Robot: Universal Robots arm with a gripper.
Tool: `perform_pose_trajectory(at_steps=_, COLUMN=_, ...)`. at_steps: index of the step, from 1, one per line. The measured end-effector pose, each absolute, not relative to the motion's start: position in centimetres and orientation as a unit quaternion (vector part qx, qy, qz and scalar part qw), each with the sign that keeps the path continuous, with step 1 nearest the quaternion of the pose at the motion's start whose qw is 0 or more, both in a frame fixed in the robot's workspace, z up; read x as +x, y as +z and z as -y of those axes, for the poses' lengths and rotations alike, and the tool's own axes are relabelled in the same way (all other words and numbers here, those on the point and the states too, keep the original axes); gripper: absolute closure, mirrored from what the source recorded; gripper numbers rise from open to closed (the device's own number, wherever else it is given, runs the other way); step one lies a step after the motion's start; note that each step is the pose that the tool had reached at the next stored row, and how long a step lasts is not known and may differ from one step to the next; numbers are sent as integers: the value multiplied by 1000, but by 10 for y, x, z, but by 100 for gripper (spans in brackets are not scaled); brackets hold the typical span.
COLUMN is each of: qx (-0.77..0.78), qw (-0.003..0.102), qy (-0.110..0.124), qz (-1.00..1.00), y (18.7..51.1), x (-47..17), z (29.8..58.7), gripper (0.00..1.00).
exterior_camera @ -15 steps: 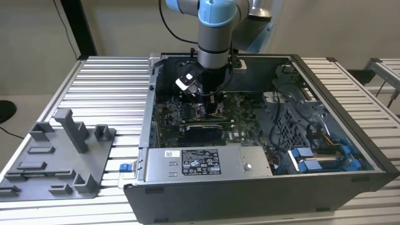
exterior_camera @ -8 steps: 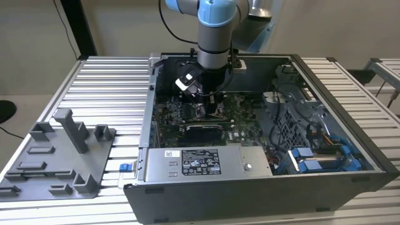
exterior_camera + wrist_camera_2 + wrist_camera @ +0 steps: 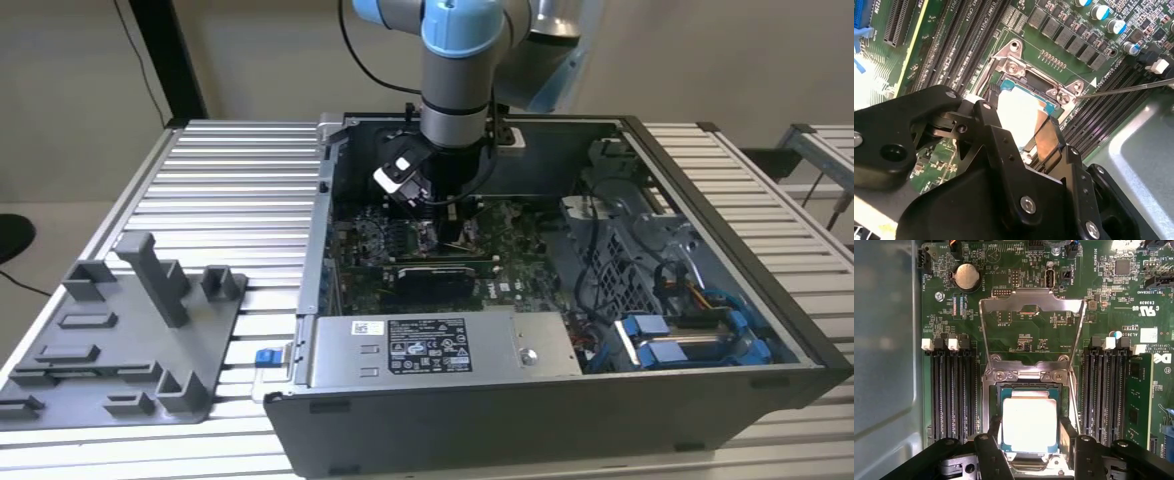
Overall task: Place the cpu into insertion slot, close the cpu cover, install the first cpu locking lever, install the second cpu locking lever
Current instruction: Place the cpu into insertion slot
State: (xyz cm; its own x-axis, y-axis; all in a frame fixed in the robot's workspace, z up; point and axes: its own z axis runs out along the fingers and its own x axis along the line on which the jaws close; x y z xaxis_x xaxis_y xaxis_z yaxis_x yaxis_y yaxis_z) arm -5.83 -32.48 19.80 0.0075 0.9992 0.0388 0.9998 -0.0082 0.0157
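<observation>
The cpu lies flat in the insertion slot, silver face up, its green edge showing inside the metal rim. In the second wrist view the cpu sits between the black fingers. My gripper is low over the slot and closed, one finger on each side of the chip. The cpu cover stands swung up behind the slot, board showing through its window. A thin metal locking lever sticks out sideways, unlatched. In the exterior view the gripper reaches down into the computer case.
Black memory slots flank the socket on both sides. A coin battery lies beyond the cover. The case holds a grey power supply and blue drive brackets. A grey fixture tray rests on the table at the exterior view's left.
</observation>
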Motion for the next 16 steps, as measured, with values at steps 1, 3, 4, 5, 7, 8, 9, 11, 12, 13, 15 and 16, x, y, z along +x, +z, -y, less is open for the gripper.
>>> perform_pose_trajectory(at_steps=1, qx=-709, qw=8, qy=-19, qz=705, y=198, x=-58, z=324, gripper=100)
perform_pose_trajectory(at_steps=3, qx=-708, qw=8, qy=-19, qz=706, y=198, x=-58, z=324, gripper=100)
perform_pose_trajectory(at_steps=4, qx=-708, qw=8, qy=-19, qz=706, y=198, x=-58, z=324, gripper=100)
perform_pose_trajectory(at_steps=5, qx=-708, qw=8, qy=-19, qz=706, y=198, x=-58, z=324, gripper=100)
perform_pose_trajectory(at_steps=7, qx=-707, qw=8, qy=-19, qz=707, y=198, x=-57, z=324, gripper=100)
perform_pose_trajectory(at_steps=8, qx=-707, qw=8, qy=-19, qz=707, y=198, x=-57, z=324, gripper=100)
perform_pose_trajectory(at_steps=9, qx=-707, qw=8, qy=-19, qz=707, y=198, x=-57, z=324, gripper=100)
perform_pose_trajectory(at_steps=11, qx=-707, qw=8, qy=-19, qz=707, y=197, x=-57, z=324, gripper=100)
perform_pose_trajectory(at_steps=12, qx=-707, qw=8, qy=-19, qz=707, y=197, x=-57, z=324, gripper=100)
perform_pose_trajectory(at_steps=13, qx=-707, qw=8, qy=-19, qz=707, y=196, x=-57, z=324, gripper=100)
perform_pose_trajectory(at_steps=15, qx=-707, qw=8, qy=-19, qz=707, y=195, x=-57, z=325, gripper=100)
perform_pose_trajectory(at_steps=16, qx=-707, qw=8, qy=-19, qz=707, y=194, x=-57, z=325, gripper=100)
